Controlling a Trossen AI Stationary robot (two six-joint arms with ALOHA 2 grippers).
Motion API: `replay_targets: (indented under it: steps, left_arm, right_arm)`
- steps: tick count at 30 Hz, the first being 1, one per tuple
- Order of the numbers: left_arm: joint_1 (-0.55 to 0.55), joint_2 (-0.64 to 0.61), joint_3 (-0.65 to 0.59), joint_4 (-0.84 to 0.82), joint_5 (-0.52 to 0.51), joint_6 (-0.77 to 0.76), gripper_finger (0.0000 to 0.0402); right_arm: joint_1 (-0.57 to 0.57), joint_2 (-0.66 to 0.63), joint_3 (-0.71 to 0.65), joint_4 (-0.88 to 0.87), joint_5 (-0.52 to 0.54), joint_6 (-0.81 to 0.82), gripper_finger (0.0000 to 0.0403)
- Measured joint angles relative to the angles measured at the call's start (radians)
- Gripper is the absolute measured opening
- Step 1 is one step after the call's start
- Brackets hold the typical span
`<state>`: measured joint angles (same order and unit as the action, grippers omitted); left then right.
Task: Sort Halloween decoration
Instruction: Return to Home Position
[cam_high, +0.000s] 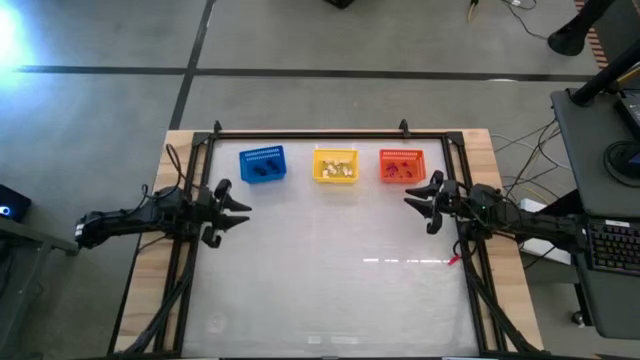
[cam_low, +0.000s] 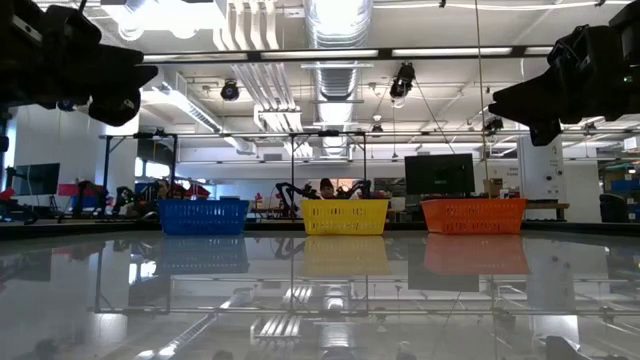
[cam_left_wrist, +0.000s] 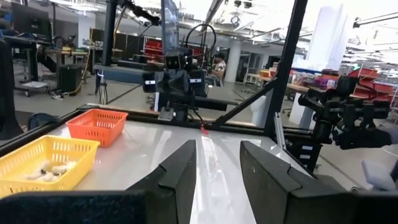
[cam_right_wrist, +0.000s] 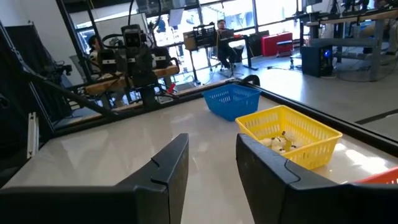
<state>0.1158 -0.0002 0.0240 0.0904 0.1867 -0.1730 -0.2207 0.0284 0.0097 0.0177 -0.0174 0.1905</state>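
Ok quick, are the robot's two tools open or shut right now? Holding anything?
Left tool: open, holding nothing.
Right tool: open, holding nothing.

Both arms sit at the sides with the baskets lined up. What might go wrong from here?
1. The open right gripper hangs close to the orange basket; a swing that way could tip it and spill pieces.
2. The open left gripper sits similarly near the blue basket.
3. Glare on the table could hide a tiny leftover piece.
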Motion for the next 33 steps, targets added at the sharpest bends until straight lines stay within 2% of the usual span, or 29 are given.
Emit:
replay_targets:
  steps: [33]
  left_arm:
    - [0.0,0.02,-0.013,-0.042,-0.02,0.007,0.0107]
  right_arm:
    - [0.0,0.0,0.0,0.001,0.0,-0.015,0.0128]
